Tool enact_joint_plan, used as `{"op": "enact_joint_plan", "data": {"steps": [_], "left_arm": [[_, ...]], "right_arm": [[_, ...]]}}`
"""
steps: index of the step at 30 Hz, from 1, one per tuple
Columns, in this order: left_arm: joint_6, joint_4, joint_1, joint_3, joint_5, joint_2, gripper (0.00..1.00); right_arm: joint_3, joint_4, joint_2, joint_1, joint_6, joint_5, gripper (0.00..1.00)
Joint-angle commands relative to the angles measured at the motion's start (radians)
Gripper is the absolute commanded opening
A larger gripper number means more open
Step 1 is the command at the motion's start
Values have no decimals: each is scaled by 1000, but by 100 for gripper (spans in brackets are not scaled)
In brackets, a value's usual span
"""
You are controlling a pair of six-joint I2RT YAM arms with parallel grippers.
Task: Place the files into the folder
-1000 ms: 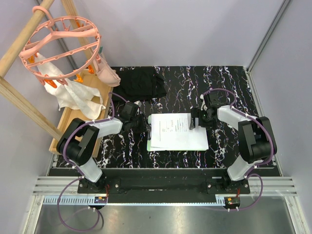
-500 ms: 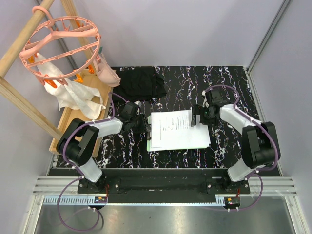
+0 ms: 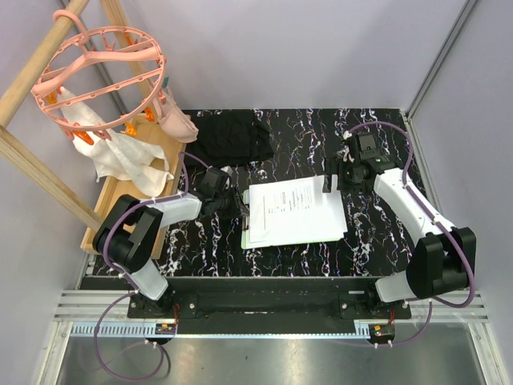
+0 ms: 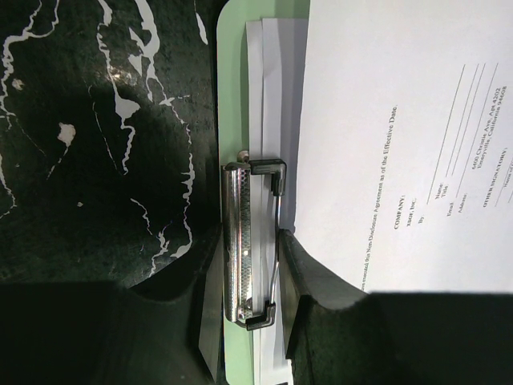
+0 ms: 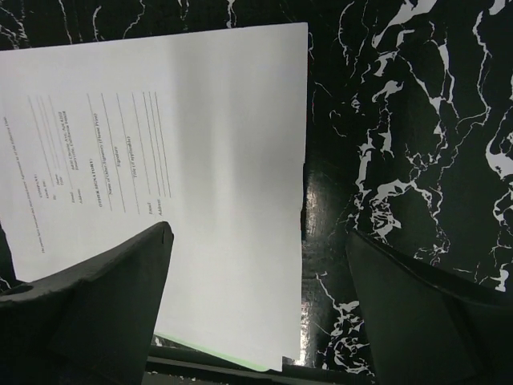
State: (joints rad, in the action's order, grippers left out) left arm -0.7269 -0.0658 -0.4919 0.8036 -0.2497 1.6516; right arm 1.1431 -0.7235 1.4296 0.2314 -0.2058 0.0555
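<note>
While the files (image 3: 295, 212) are lying as a loose white stack on the folder (image 3: 245, 240) in the middle of the black marbled desk (image 3: 304, 132), only a thin light-green strip of that folder is showing along the stack's left and near edges. The top sheet is carrying small black print on its left half and is sitting slightly askew on the sheets below.

The left arm is folding back at the elbow and reaching in low from the left, with its gripper (image 3: 232, 202) lying at the folder's left short edge. The right arm is stretching far forward along the right side, its wrist bending inward, and its gripper (image 3: 335, 183) is hanging just beside the stack's far right corner with the jaws spread wide and holding nothing.

The left wrist view is showing what the overhead view is hiding. A shiny ribbed metal clip (image 4: 248, 241) is standing on the green board, and the left gripper is clamping it from both sides. Beside it, staggered edges of lower sheets are peeking out from under the printed one. The right wrist view is showing one dark finger (image 5: 104, 297) hovering above the blank right half of the sheet and the other above bare desk.
</note>
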Motion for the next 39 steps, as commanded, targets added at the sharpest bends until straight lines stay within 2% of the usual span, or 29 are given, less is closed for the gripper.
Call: {"op": "enact_joint_plan", "data": {"steps": [1,3,4,6,7,8,10,11,12,14,18,26,34,39], "left_arm": [[12,-66,-5,11,30,10,0],[7,-66,-5,11,30,14,0],[7,-62,-5,11,29,14,0],[4,-62,-5,11,29,19,0],[4,-62,-5,9,29,20,0],[6,-63,-5,9,29,19,0],[4,-66,-5,6,29,19,0],[4,-66,-5,6,30,16,0],[6,-66,-5,5,29,17,0],[-2,-60,-5,3,26,19,0],[-8,-49,-5,2,13,25,0],[-19,-26,-4,5,-19,30,0],[-31,110,18,-72,-92,2,0],[-40,208,29,-112,-148,-4,0]], "right_arm": [[115,-77,-64,58,-24,-82,100],[144,-51,-63,114,-67,-59,100],[142,13,-54,176,-92,39,100],[106,111,-16,232,-183,125,100],[90,219,1,271,-220,198,97],[55,278,34,296,-290,217,90],[21,460,74,338,-334,262,83],[3,502,98,367,-372,271,70],[3,531,154,374,-386,299,63],[-17,636,222,393,-412,317,54],[-48,710,285,411,-428,314,40],[-117,825,376,437,-481,316,32],[-186,892,448,437,-527,277,28],[-201,949,491,437,-555,313,25]]}}
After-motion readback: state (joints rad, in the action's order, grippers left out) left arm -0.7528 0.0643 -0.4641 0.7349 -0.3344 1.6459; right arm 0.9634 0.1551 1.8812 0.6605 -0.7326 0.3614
